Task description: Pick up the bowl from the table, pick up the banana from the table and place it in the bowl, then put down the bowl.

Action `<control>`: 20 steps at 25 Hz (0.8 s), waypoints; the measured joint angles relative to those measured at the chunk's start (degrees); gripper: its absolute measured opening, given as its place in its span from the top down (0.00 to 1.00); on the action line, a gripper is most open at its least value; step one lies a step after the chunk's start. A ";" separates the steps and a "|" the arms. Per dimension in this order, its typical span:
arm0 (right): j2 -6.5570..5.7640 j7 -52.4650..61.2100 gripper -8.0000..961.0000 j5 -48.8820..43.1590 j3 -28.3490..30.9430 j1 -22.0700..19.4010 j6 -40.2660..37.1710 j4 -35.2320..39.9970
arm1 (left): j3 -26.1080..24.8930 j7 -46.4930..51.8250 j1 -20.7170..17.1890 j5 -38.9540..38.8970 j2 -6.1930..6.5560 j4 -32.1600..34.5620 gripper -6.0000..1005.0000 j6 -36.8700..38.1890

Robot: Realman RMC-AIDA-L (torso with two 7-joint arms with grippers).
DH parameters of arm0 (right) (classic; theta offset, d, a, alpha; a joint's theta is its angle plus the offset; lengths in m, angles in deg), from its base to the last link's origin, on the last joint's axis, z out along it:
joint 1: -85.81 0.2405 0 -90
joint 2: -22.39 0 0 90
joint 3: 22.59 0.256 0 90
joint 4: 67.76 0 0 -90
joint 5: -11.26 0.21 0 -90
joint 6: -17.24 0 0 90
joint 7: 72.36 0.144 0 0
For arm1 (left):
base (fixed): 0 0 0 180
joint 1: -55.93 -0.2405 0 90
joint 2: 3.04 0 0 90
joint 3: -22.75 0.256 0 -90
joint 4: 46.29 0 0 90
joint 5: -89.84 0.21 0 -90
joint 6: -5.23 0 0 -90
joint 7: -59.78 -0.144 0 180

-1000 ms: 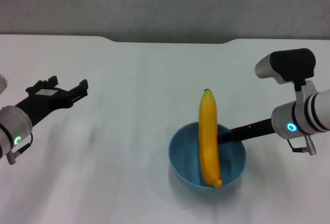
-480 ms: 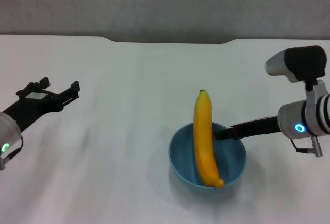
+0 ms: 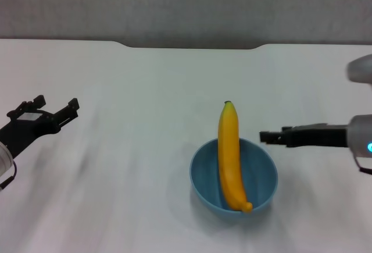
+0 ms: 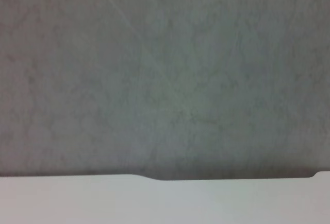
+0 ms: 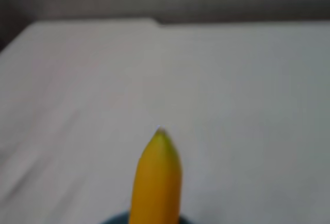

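The light-blue bowl (image 3: 260, 174) stands on the white table (image 3: 145, 90), a little right of centre near the front. The yellow banana (image 3: 231, 154) lies in it lengthwise, its dark stem tip sticking out over the far rim. My right gripper (image 3: 263, 137) hovers open just right of the bowl's far-right rim, clear of it and holding nothing. Far off at the table's left, my left gripper (image 3: 56, 109) is open and empty. The right wrist view shows the banana's tip (image 5: 157, 177) close up, with a sliver of the bowl's rim (image 5: 116, 220) below it.
The table's far edge has a shallow notch (image 3: 192, 46) in front of a grey wall (image 3: 186, 3). The left wrist view shows only that wall (image 4: 165, 69) and a strip of the table (image 4: 154, 203).
My right gripper has let go of the bowl's rim and pulled back to the right. The left arm has drawn further left. Bowl and banana now rest still.
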 joint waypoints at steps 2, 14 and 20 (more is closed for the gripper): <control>0.04 -3.68 0.28 2.89 0.70 -2.47 -1.58 1.61 | -0.14 -0.02 0.17 -0.12 0.07 0.67 0.11 -0.04; 0.21 -49.08 0.29 42.90 0.64 -8.56 -9.23 -11.59 | -2.06 -4.43 0.45 -7.33 0.02 5.25 0.11 -1.52; 0.37 -65.03 0.29 57.17 -0.34 -7.30 -7.73 -19.20 | -1.80 -7.79 0.49 -8.13 -0.41 5.90 0.11 -3.14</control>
